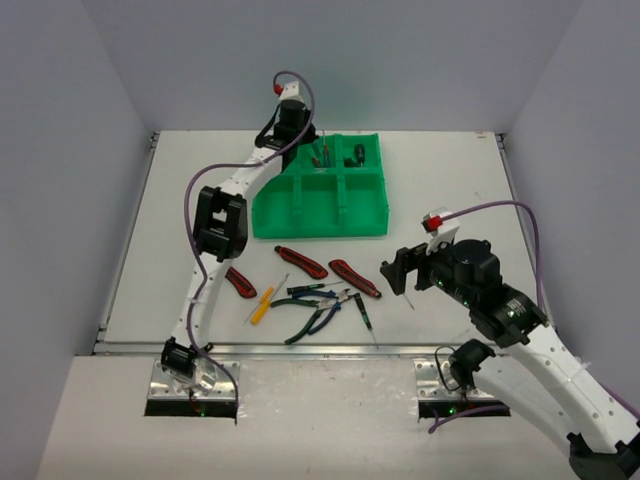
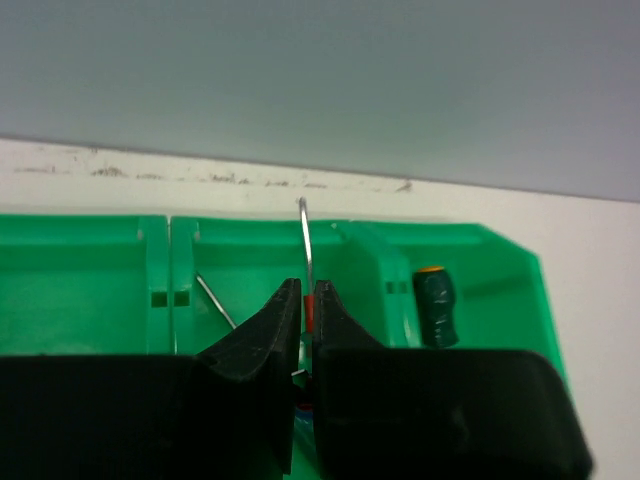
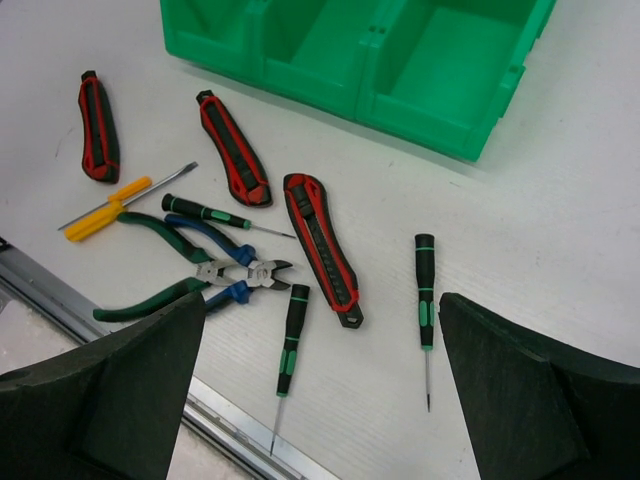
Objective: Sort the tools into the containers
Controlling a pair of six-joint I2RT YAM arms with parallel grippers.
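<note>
The green tray (image 1: 320,220) stands at the back centre. My left gripper (image 2: 308,292) hangs over its back middle compartment, shut beside a red precision screwdriver (image 2: 310,312) whose shaft points up. A dark green tool with a yellow cap (image 2: 435,305) lies in the compartment to the right. My right gripper (image 3: 322,310) is open and empty above the loose tools: three red-and-black utility knives (image 3: 320,247), two yellow screwdrivers (image 3: 105,210), pliers (image 3: 190,270) and three green-black precision screwdrivers (image 3: 425,290).
The loose tools lie in a cluster in front of the tray (image 1: 310,295). The table's metal front edge (image 3: 230,425) runs just below them. Grey walls enclose the table on three sides.
</note>
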